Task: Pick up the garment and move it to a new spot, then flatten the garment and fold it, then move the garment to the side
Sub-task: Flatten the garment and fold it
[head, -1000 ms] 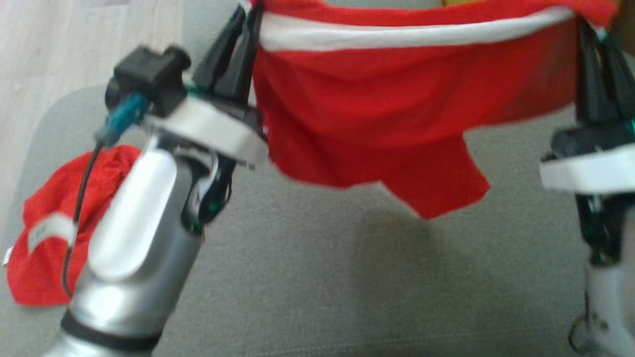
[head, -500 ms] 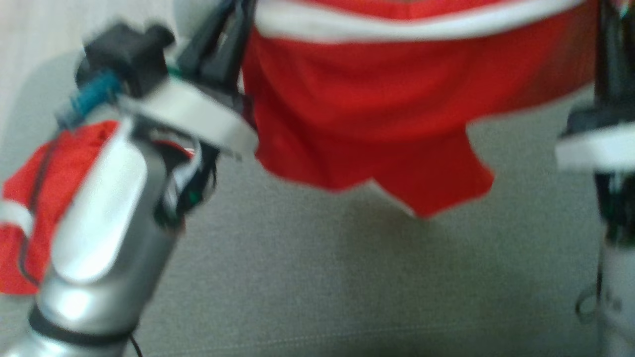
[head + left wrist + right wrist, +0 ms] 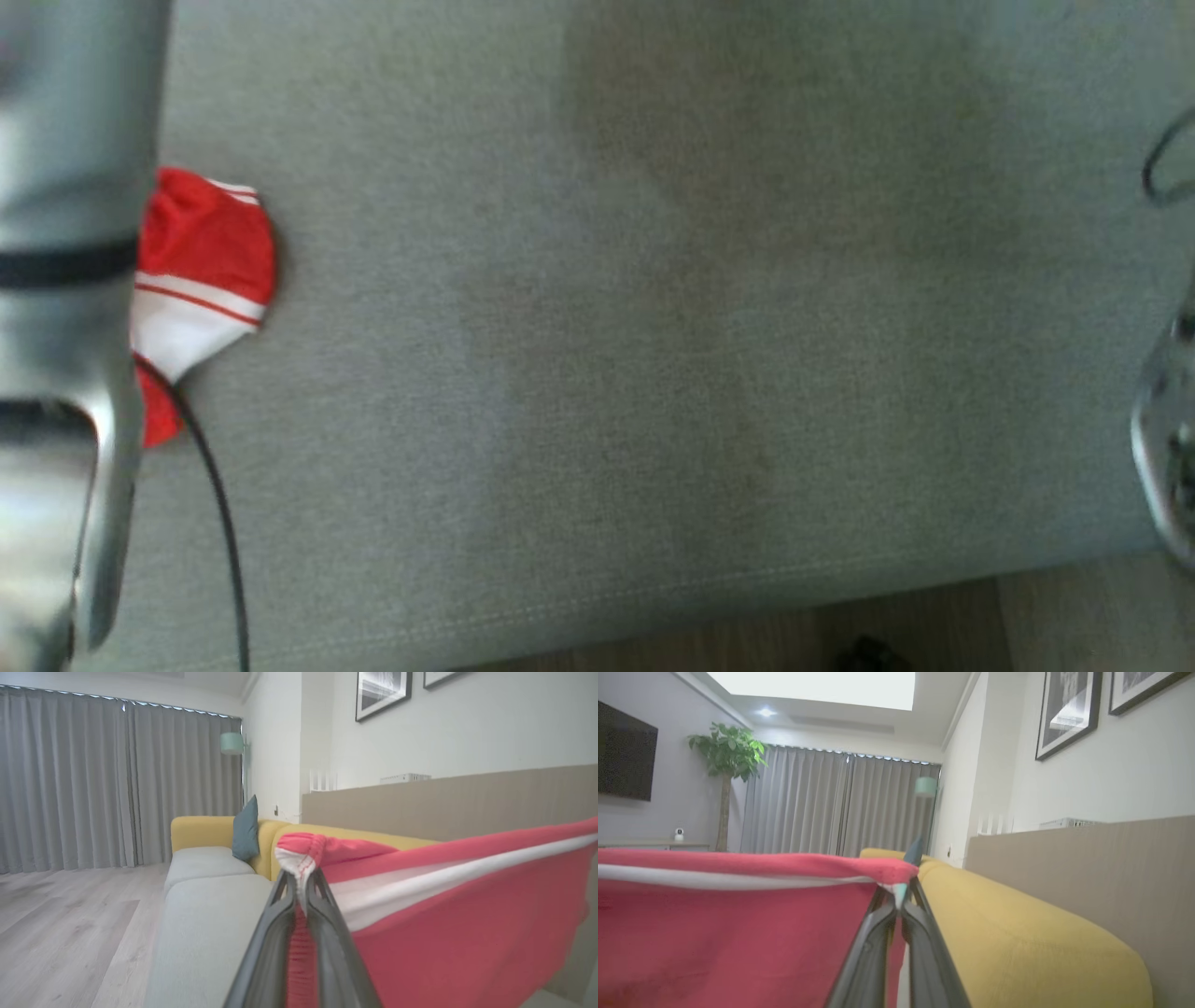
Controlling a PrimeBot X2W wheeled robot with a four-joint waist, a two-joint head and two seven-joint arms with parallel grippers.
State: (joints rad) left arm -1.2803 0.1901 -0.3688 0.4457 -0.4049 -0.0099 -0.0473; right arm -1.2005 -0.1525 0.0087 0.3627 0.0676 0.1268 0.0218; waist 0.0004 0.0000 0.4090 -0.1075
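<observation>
Garment (image 3: 467, 933) taut between left tool (image 3: 301, 885), right tool (image 3: 899, 901)

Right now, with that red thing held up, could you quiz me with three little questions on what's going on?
1. True or false: the left gripper is shut on the red garment.
2. What does the right gripper pinch? A) a teal cushion B) the garment's top edge C) nothing
3. Fill in: a second red-and-white garment lies on the ___ sofa seat.
Key: 1 true; 2 B; 3 grey.
</observation>
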